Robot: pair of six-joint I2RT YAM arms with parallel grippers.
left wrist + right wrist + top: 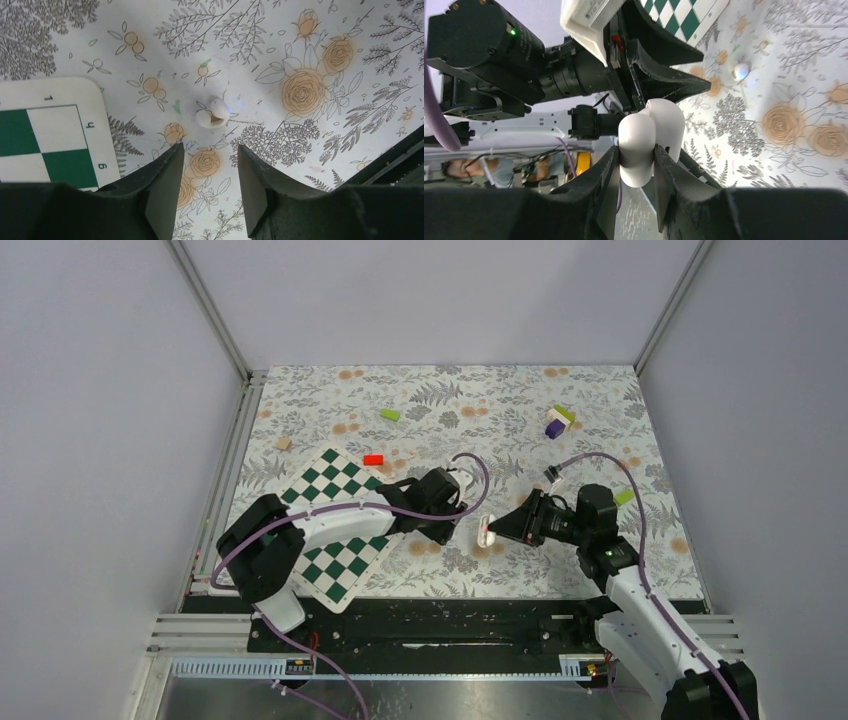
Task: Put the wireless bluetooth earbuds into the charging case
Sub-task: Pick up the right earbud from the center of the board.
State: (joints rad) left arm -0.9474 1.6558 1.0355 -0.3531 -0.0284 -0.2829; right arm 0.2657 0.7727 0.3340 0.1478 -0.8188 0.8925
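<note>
Right gripper (636, 150) clamps the small white rounded plastic charging case (649, 135); the left gripper (210, 147), jaws parted and empty, hovers over a small white earbud (212, 114) on the table (280, 30). Off-centre closing could flick it away.

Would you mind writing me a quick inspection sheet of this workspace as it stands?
Surface: floral cloth, with a chessboard mat on its left part.
Job's things: charging case held by the right arm; one earbud lying on the cloth; second earbud not seen.
Clutter: red block, green block, tan block, purple-and-green stack.
Grippers: left gripper open, empty, apart from the earbud; right gripper shut on the charging case.
Cables: purple cables loop along both arms.
Surroundings: plain grey walls, metal frame posts.
</note>
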